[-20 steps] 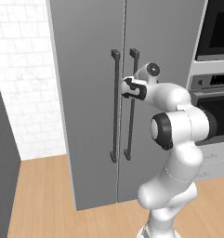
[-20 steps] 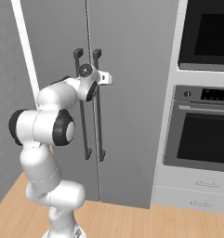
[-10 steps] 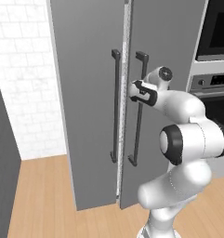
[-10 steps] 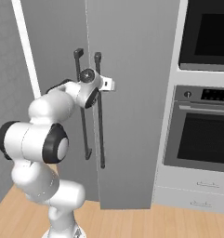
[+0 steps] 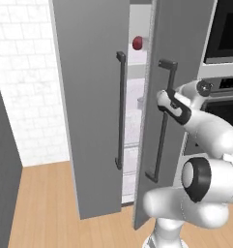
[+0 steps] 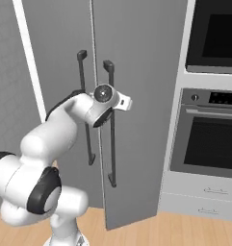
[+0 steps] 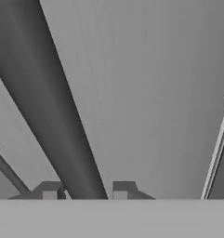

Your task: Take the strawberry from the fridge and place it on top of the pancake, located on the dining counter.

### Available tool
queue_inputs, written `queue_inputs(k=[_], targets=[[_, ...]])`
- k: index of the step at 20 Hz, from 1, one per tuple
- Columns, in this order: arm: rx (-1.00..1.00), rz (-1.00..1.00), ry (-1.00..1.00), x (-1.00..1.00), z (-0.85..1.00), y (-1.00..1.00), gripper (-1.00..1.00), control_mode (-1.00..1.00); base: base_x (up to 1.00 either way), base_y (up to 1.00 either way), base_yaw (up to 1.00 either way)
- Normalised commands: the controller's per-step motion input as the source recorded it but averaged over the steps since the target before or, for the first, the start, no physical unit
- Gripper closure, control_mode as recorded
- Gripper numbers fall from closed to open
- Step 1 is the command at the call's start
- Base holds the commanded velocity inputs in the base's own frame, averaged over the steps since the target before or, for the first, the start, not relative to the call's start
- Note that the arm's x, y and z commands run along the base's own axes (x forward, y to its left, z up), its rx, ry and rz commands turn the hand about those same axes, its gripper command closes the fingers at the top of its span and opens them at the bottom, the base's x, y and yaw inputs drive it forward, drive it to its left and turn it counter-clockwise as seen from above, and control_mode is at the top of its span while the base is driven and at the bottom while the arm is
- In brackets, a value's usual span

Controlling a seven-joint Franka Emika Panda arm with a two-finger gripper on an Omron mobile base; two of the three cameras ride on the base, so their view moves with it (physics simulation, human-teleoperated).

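The fridge (image 5: 89,97) is a tall grey two-door cabinet. Its right door (image 5: 178,43) stands partly open. My gripper (image 5: 167,100) is shut on that door's dark bar handle (image 5: 162,140), about a third of the way down. In the hand view the handle (image 7: 48,102) runs between my fingertips (image 7: 49,190). In the right base view my gripper (image 6: 108,111) sits on the same handle (image 6: 110,144). Through the gap I see white shelves and a dark red round fruit (image 5: 137,42) up high. The strawberry is hidden; the pancake and dining counter are out of view.
The left door with its handle (image 5: 121,111) stays closed. A built-in oven stack (image 6: 209,144) stands right of the fridge, close to the swinging door. A white brick wall (image 5: 26,72) is at the left, with wood floor (image 5: 40,203) below.
The right fridge door has swung outward with my gripper on its handle. The gap between the doors has widened, showing shelves and the red fruit.
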Motion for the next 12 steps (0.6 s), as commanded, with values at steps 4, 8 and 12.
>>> queue_inputs(k=[4,8,12], targets=[[0.17,-0.06,0.04,-0.69,0.07,-1.0,1.0,-1.0,0.0,0.0,0.0],[0.03,-0.1,0.03,-0.69,0.06,-0.82,-1.0,-1.0,0.0,0.0,0.0],[0.03,-0.11,0.08,-0.66,0.1,-0.94,-1.0,-1.0,0.0,0.0,0.0]])
